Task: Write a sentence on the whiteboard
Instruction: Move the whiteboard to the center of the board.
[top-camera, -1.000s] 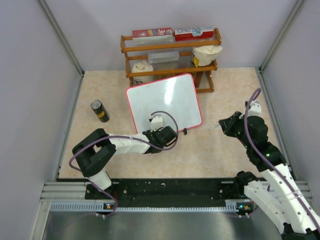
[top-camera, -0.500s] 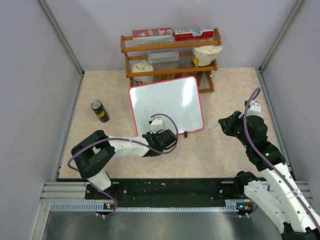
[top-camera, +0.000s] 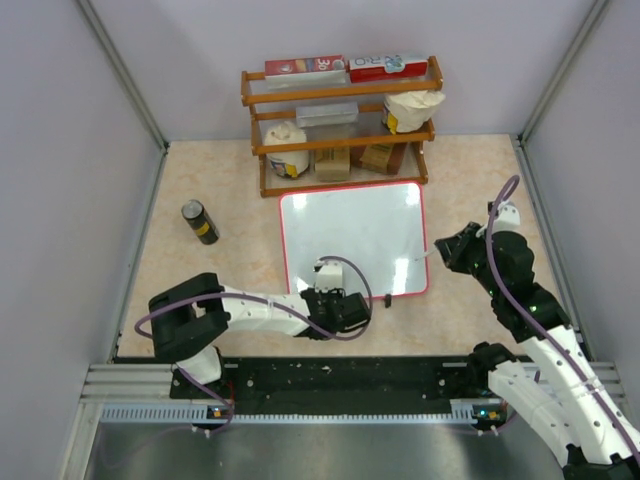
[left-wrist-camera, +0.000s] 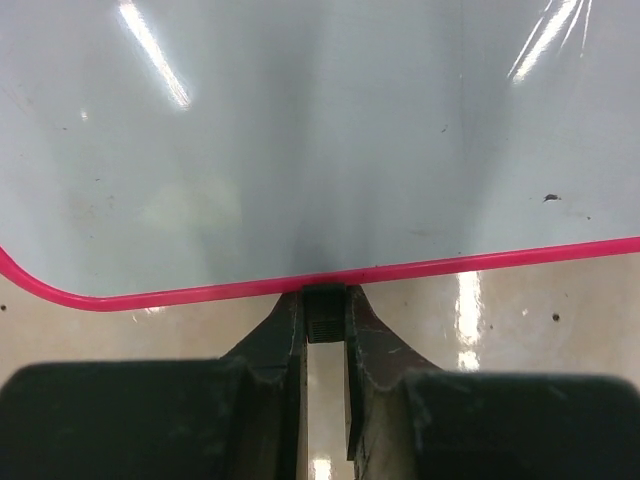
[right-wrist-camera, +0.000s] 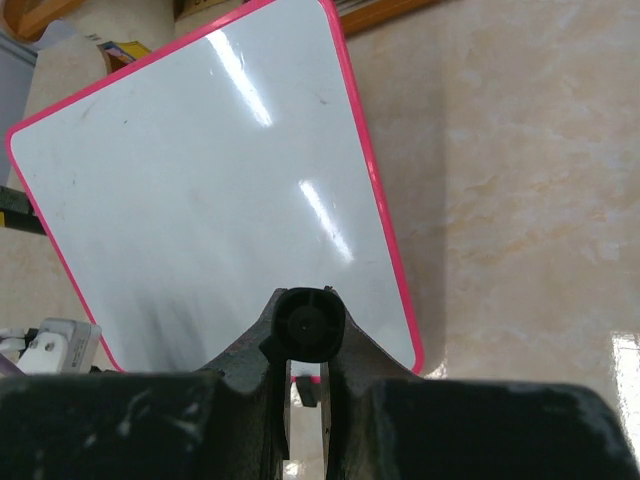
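The whiteboard (top-camera: 352, 235), white with a thin red frame, lies flat and square on the table in front of the shelf. Its face (left-wrist-camera: 320, 150) is blank and no sentence is in view. My left gripper (top-camera: 340, 302) is at the board's near edge, shut on a small black tab (left-wrist-camera: 325, 312) of the frame. A second tab (top-camera: 388, 298) sticks out to the right of it. My right gripper (top-camera: 452, 248) hovers just off the board's right edge (right-wrist-camera: 385, 230), shut on a black marker (right-wrist-camera: 311, 322) whose tip (top-camera: 426, 256) points toward the board.
A wooden shelf rack (top-camera: 340, 100) with boxes and bags stands just behind the whiteboard. A dark can (top-camera: 200, 222) stands upright at the left. Grey walls close in the table on three sides.
The whiteboard, held by my left gripper, has slid to the right and nearer and turned from tilted to square. My left gripper moved right with it. The right arm has stayed put.
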